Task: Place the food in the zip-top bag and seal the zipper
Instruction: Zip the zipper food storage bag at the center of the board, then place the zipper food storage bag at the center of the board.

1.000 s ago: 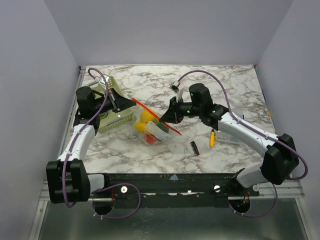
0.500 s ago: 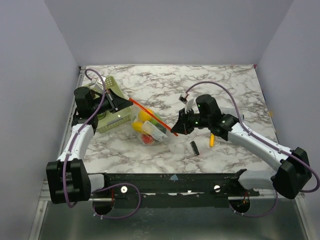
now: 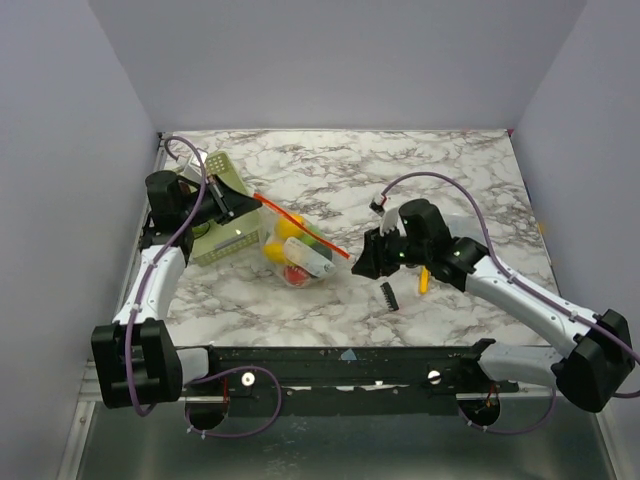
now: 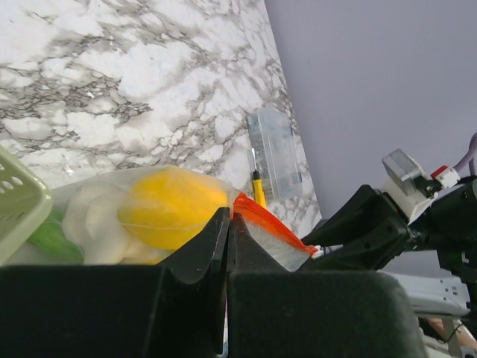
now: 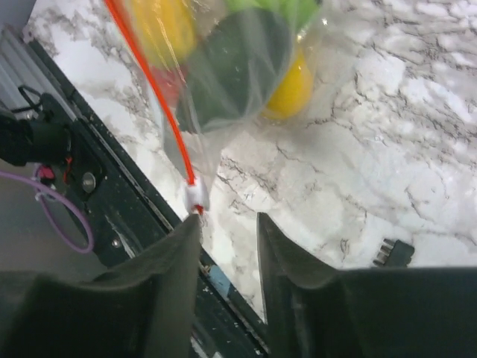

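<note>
The clear, floppy zip-top bag [image 3: 300, 264] sits bulging at about nine o'clock from the table's middle, holding yellow, red, green and whitish food [image 3: 291, 231], its red-orange zipper [image 3: 303, 228] slanting straight from ten o'clock toward four.

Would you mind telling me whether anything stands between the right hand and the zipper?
Nothing visible does: the zipper ends just beyond the open right hand, with only bare table showing between.

food [image 3: 290, 232] in bag [image 3: 324, 264], basket [image 3: 228, 238] left, screwdriver [image 3: 423, 279] right
</note>
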`<action>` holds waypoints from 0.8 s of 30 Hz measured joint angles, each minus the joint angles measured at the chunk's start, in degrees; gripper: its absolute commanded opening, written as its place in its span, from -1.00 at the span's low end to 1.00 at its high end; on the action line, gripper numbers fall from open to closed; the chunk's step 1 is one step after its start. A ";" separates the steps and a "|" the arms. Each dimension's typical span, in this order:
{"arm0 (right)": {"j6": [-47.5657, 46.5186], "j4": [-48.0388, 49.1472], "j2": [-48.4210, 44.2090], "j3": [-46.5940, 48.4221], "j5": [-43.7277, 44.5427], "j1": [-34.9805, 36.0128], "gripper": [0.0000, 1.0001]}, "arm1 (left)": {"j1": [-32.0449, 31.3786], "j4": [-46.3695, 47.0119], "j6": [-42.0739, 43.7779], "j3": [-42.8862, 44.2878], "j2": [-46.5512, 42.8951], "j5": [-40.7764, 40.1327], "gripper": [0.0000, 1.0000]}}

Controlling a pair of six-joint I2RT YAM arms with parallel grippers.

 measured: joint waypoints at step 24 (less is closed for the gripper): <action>9.31 -1.70 -13.11 -0.31 26.21 0.00 0.37 | -21.92 -10.58 -7.06 31.12 23.10 -32.68 -1.00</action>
